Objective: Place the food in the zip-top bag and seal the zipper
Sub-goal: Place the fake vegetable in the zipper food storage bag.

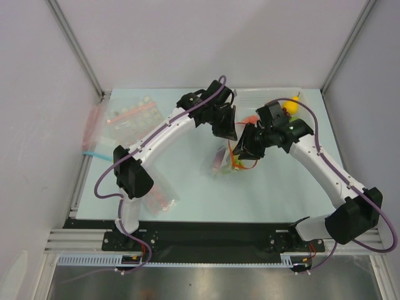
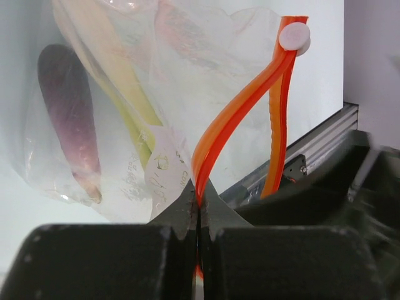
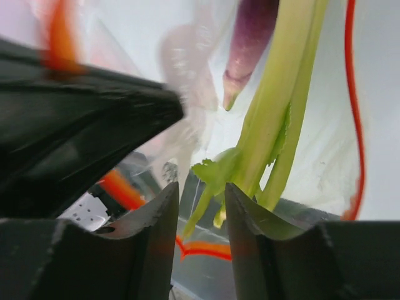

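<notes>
So we're at the sealing step, and our take is that the trick is tension. The left gripper is clamped tight on the zipper, and we'd want another spot pinched too, so the strip runs straight before anything gets pressed shut. The two red-orange tracks stand apart above the left gripper and come together only up at the little white tab, so the mouth looks open along most of its run. The right gripper sits just beside the left gripper, with a narrow gap and nothing clearly pinched. A bit of zipper shows down in that gap, and the leafy end of the celery dangles right at its tips. That's what we'd watch: closing there could trap greens in the track, so we'd get onto bare strip first, then squeeze and slide away from the left gripper. The zip-top bag hangs from the left gripper, though we can't tell if its bottom touches the surface. The celery and the dark purple food show through the film off to one side of the left gripper, with the white label just next to it.
</notes>
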Robot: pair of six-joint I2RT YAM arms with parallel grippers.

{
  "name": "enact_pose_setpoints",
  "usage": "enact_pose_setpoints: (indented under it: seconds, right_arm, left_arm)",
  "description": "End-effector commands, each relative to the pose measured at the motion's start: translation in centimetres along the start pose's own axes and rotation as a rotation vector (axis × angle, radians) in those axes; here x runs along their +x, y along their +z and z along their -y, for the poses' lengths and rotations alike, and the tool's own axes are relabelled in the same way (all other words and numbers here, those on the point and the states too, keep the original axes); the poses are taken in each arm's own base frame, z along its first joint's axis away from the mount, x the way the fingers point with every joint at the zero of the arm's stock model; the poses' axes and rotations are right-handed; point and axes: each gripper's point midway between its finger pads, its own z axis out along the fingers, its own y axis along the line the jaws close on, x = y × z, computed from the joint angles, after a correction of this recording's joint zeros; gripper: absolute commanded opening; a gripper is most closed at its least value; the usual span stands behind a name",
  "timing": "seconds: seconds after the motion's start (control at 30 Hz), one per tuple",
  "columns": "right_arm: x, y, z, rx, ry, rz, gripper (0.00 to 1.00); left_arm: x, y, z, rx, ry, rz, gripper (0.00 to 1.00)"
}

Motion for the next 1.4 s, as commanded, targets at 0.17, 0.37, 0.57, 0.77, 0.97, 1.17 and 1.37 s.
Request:
enact_pose_setpoints:
  seconds: [0.17, 0.37, 0.57, 0.77, 0.97, 1.17, 1.37]
  right_arm:
    - [-3.0, -3.9, -3.0, -0.033, -0.074, 0.109, 0.58]
    - [-6.4, -5.4, -2.7, -0.026, -0.073, 0.203, 0.64]
    - [-12.5, -7.5, -0.7, 0.035, -0.067, 0.354, 0.64]
    - [-17.7, -8.0, 0.3, 0.078, -0.236, 0.503, 0.69]
    - [-21.9, -8.0, 1.8, -0.005, -0.267, 0.587, 0.77]
    - [-24.5, -4.5, 6.3, 0.085, -0.249, 0.467, 0.78]
    - [-25.7, -1.5, 8.9, 0.129, -0.332, 0.396, 0.82]
  left_arm:
    - [-3.5, -4.4, -0.3, -0.003, 0.031, 0.135, 0.0]
    - [-5.6, -6.3, -1.9, -0.036, 0.03, 0.195, 0.0]
    - [-7.3, -8.9, -4.6, -0.101, 0.036, 0.262, 0.0]
    - [-8.1, -10.6, -6.5, -0.178, 0.058, 0.307, 0.0]
    - [-8.0, -10.2, -7.6, -0.21, 0.076, 0.318, 0.0]
    - [-7.3, -8.1, -8.4, -0.195, 0.091, 0.301, 0.0]
    - [-7.7, -7.4, -8.1, -0.175, 0.103, 0.306, 0.0]
